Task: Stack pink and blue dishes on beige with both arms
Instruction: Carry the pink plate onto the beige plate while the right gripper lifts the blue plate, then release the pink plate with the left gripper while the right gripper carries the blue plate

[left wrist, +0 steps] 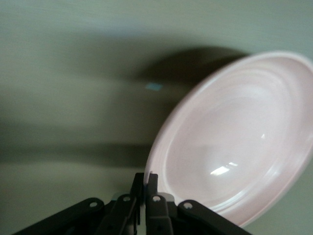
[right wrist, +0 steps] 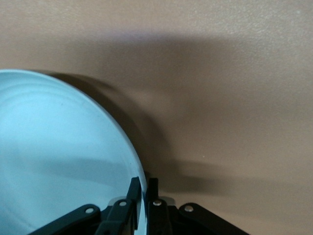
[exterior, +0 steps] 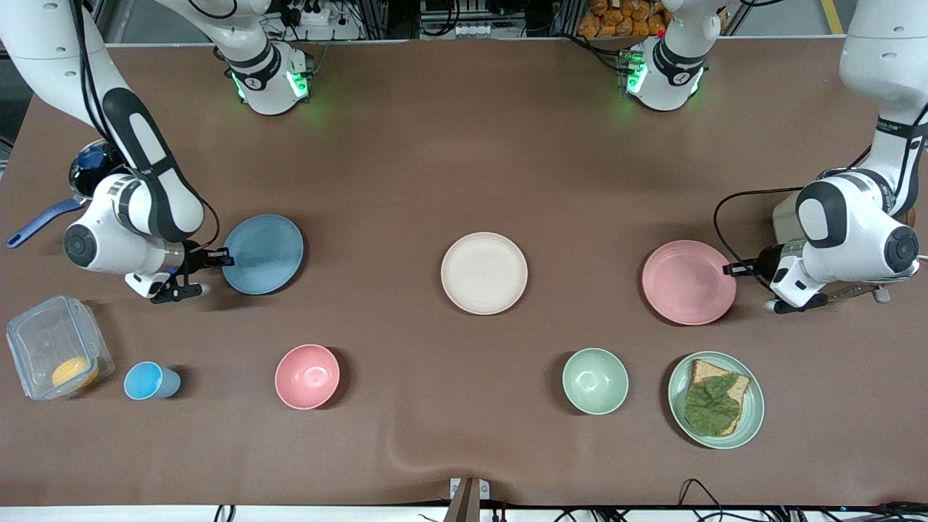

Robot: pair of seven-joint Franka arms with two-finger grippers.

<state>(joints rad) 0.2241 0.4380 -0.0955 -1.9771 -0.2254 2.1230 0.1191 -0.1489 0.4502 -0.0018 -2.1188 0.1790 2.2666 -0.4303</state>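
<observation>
Brown table (exterior: 464,145) | L tool (exterior: 732,269) pinches pink plate (exterior: 687,283) rim | R tool (exterior: 221,256) pinches blue plate (exterior: 262,254) rim

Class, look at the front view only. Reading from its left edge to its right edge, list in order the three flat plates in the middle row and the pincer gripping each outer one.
right pincer → blue plate → beige plate → pink plate → left pincer
</observation>
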